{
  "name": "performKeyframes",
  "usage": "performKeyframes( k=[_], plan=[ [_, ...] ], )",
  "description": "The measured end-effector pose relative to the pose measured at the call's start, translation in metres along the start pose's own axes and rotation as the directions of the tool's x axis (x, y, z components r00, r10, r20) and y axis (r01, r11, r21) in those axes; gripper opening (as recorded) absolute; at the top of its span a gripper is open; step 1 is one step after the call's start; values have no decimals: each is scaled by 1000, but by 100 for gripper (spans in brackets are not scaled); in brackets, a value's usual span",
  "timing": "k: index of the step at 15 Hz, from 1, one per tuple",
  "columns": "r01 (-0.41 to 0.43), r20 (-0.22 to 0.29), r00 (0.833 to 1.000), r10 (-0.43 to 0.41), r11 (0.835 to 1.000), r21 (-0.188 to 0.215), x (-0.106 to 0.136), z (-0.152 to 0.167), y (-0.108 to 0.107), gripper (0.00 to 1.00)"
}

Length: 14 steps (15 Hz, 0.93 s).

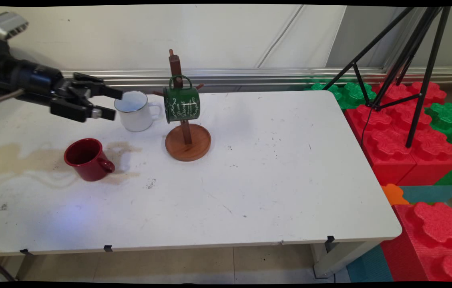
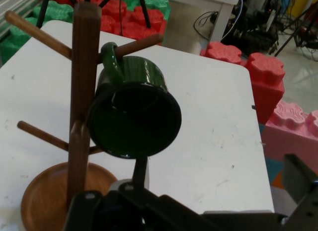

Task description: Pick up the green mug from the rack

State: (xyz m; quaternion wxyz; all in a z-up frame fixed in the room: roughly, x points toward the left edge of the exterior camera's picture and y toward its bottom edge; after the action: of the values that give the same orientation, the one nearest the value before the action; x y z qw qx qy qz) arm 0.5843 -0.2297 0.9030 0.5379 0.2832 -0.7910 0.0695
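mostly white, the stained table (image 1: 250,192) fronts red foam blocks (image 1: 394,148).

desk (image 1: 250,192): white, brown stains beneath pincer (image 1: 107,104) | white mug (image 1: 133,111): upright, just past pincer tips | red mug (image 1: 87,159): upright, below pincer, nearer camera | wooden mug stand (image 1: 187,143): beyond white mug

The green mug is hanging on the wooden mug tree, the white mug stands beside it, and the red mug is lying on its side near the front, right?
Not quite. The red mug stands upright, opening upward, as the main view shows. The rest holds: the green mug hangs by its handle on the wooden mug tree, and the white mug stands beside it.
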Motion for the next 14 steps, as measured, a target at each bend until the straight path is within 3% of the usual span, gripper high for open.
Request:
performKeyframes(
  k=[14],
  plan=[
    [59, -49, 997, -60, 998, -15, -11, 83, -9, 100]
  ],
)
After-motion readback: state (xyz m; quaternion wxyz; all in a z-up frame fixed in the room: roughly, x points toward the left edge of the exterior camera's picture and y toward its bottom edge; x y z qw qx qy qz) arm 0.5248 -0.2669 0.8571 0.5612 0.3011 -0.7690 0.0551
